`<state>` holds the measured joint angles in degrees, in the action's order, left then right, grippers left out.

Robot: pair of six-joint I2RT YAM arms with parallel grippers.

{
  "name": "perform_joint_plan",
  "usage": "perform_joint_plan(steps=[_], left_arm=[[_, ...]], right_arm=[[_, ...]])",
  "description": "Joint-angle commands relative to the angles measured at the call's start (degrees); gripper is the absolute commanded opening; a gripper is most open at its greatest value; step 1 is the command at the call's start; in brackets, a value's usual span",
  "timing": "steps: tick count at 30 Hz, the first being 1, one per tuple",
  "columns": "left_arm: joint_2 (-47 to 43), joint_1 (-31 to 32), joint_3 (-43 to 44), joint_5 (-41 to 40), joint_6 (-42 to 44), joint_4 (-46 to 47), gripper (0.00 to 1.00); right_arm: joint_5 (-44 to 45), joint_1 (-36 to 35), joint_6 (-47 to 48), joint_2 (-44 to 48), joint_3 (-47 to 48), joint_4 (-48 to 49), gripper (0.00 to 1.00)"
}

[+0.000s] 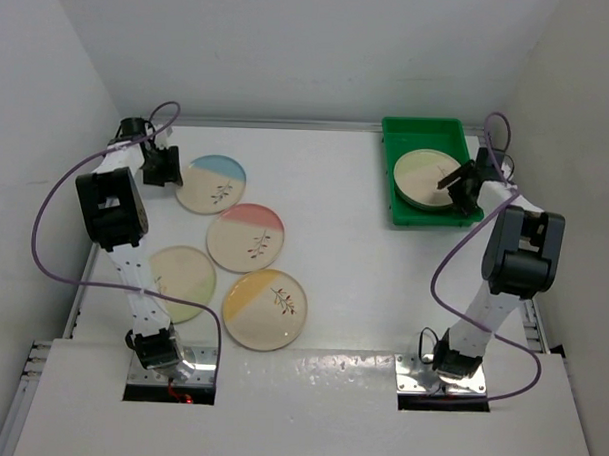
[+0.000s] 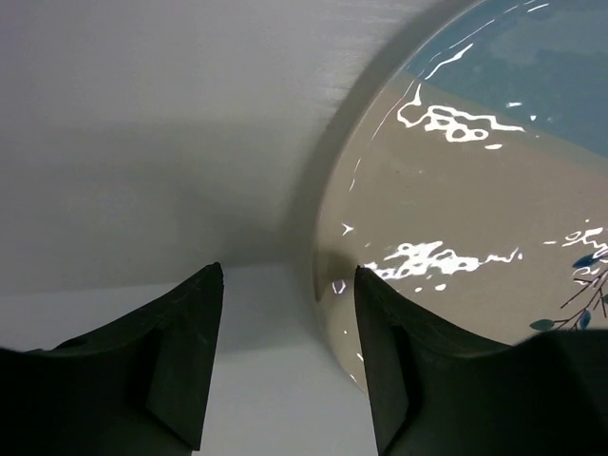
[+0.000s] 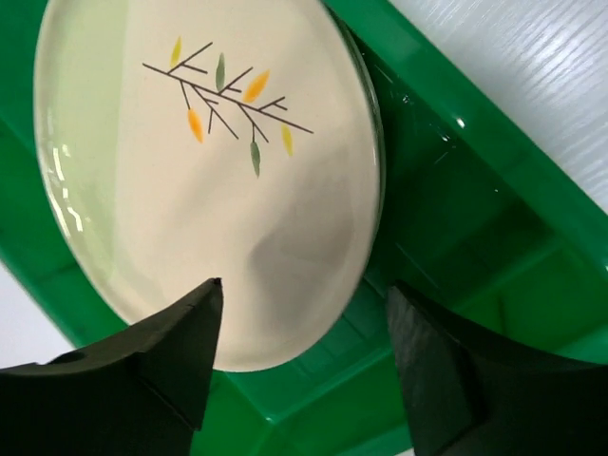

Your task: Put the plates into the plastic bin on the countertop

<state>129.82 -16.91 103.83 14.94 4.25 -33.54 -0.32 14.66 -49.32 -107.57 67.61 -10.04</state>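
while the left gripper (image 1: 164,167) is hovering low at the 9 o'clock edge of the blue plate (image 1: 212,184), its jaws are standing moderately apart and holding nothing. one finger (image 2: 399,380) is lying at the plate's rim and the other over the bare countertop (image 1: 336,189); if they are touching, i cannot tell. the pink plate (image 1: 245,237), the green plate (image 1: 188,277) and the yellow plate (image 1: 265,309) are lying close together toward 8 o'clock. the plastic bin (image 1: 418,132) is sitting at 1 o'clock, with a pale green plate (image 1: 423,178) lying inside. the right gripper (image 1: 464,186) is hanging over this plate's 3 o'clock edge, jaws wide, gripping nothing.
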Motion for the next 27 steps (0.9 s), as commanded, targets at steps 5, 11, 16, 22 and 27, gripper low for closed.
perform_joint_plan(steps=[5,11,16,22,27], left_arm=[[4.03,2.22,-0.3,1.84,0.76,-1.26,0.42],[6.94,5.3,2.33,5.88,2.16,-3.02,0.0],[4.75,8.11,7.26,7.82,0.14,-0.48,0.0],[-2.01,15.49,11.13,9.84,8.57,0.84,0.0],[-5.54,21.38,8.23,11.08,13.58,0.84,0.0]], right_arm=[[14.64,-6.91,11.26,6.93,3.14,-6.04,0.73],[13.28,-14.12,14.95,11.68,1.38,-1.92,0.77],[0.6,-25.08,22.15,8.7,2.34,6.96,0.83],[-27.09,-30.99,18.56,-11.84,22.61,2.32,0.83],[-31.67,-32.94,10.75,-22.4,27.57,9.34,0.83]])
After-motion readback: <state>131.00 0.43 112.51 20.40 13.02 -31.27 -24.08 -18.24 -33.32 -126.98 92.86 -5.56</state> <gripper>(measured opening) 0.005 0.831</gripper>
